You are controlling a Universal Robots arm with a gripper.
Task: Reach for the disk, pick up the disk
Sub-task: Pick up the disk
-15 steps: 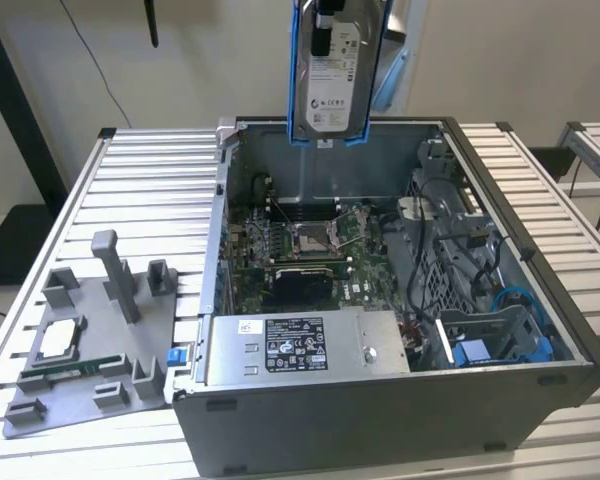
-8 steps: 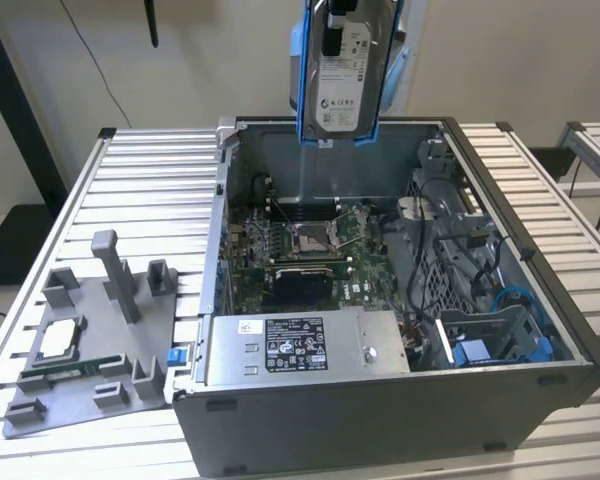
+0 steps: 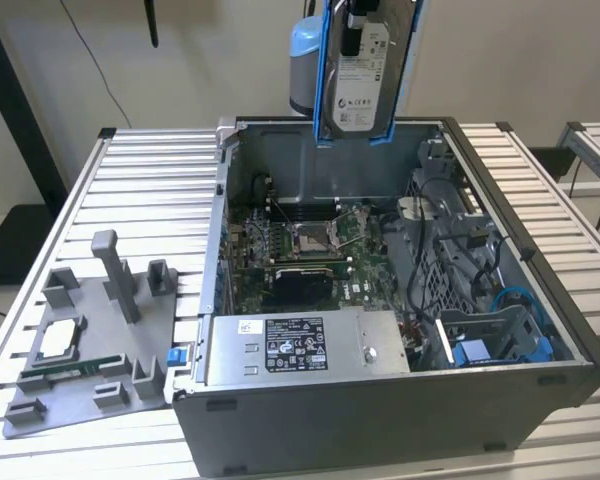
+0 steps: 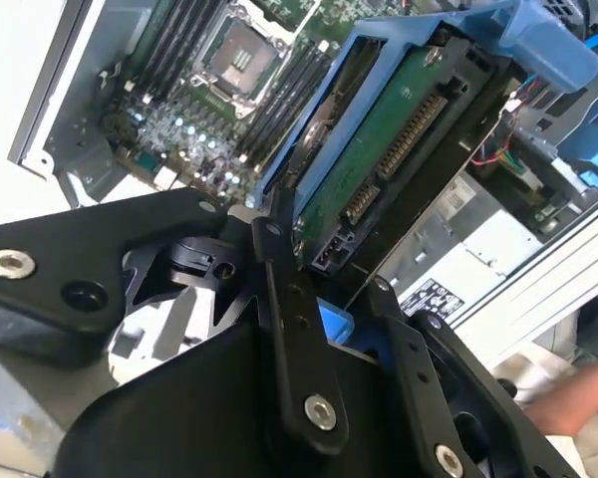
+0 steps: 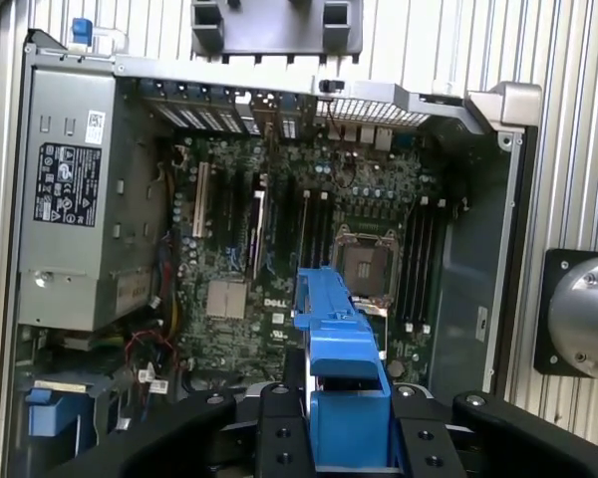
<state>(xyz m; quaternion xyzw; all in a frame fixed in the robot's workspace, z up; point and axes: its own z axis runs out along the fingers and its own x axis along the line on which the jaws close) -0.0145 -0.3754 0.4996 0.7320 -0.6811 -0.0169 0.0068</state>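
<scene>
The disk [image 3: 363,78], a silver-grey drive with a white label in a bright blue frame, hangs upright above the back wall of the open computer case [image 3: 380,420]. My gripper [image 3: 363,12] is shut on it from above at the top edge of the exterior view. In the second wrist view the black fingers [image 4: 291,329] clamp the disk [image 4: 399,149], whose green circuit board and connectors face the camera. In the first wrist view the blue frame [image 5: 337,349] stands out between the fingers [image 5: 279,428], high above the motherboard.
Inside the case lie the motherboard [image 3: 300,250], a long grey labelled box [image 3: 295,345] and blue drive bays [image 3: 500,340]. A grey fixture tray [image 3: 90,350] with a small square chip [image 3: 58,342] sits on the slatted table [image 3: 150,190] at the exterior view's left. A person's hand [image 4: 578,398] is near the case.
</scene>
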